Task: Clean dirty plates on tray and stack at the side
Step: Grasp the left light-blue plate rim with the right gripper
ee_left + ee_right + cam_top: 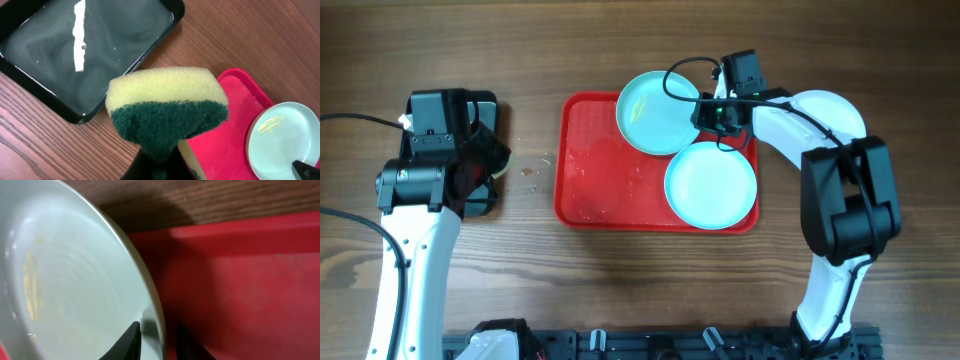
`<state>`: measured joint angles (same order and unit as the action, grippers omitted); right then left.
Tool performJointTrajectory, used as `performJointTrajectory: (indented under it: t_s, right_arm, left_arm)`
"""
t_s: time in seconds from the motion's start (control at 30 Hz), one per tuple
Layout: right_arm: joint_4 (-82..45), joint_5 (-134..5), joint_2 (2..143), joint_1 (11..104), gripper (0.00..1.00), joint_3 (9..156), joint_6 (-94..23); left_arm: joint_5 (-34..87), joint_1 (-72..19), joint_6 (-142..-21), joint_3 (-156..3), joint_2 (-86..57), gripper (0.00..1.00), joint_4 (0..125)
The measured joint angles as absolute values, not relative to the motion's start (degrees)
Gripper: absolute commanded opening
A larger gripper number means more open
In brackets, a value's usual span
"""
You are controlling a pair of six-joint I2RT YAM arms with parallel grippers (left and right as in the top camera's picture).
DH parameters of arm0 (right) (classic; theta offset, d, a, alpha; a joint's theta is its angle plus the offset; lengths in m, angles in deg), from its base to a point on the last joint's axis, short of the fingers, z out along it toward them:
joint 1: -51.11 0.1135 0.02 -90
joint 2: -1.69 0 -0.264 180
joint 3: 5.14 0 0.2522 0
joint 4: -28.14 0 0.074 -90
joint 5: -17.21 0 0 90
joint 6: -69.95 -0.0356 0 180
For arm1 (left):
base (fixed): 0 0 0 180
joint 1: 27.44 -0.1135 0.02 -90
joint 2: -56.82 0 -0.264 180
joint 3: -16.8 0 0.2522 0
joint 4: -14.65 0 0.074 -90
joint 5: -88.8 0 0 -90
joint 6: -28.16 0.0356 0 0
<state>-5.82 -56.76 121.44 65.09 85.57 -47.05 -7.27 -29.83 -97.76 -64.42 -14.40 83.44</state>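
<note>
So: right pincer closing on the smeared turquoise plate by its rim over the red tray, likely presenting it; left pincer gripped the sponge, poised to scrub.

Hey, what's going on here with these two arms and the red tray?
The right gripper is closing on the rim of a smeared plate at the red tray's far edge. The left gripper holds a sponge beside a black tray of water, not touching any plate yet. A second plate lies flat on the red tray.
</note>
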Motion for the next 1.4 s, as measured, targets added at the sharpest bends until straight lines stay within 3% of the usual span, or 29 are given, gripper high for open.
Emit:
performJointTrajectory:
  t_s: [0.03,0.07,0.27,0.57,0.97,1.4]
  right_arm:
    - [-5.1,-56.8,121.61,65.31,0.05,85.59,-47.16]
    - [-4.99,-56.76,121.72,65.61,0.04,85.59,-47.05]
    - [-3.16,-56.51,121.92,68.8,0.04,85.64,-46.95]
    - [-5.69,-54.79,122.22,73.92,0.04,85.77,-37.79]
    - [-11.35,-53.3,121.26,77.15,0.04,86.03,-32.13]
    - [-11.48,-55.57,121.04,78.99,0.04,86.01,-39.78]
  left_arm:
    - [-7.27,-29.83,-97.76,-64.42,-14.4,0.04,83.44]
    - [-7.27,-29.83,-97.76,-64.42,-14.4,0.04,83.42]
    - [-7.25,-29.83,-97.76,-64.42,-14.4,0.04,83.42]
    - [-0.91,-29.15,-95.97,-64.42,-17.61,0.04,82.61]
    - [6.92,-15.82,-92.93,-64.42,-32.87,0.04,72.03]
    - [8.12,-7.82,-95.62,-64.42,-48.04,0.04,63.73]
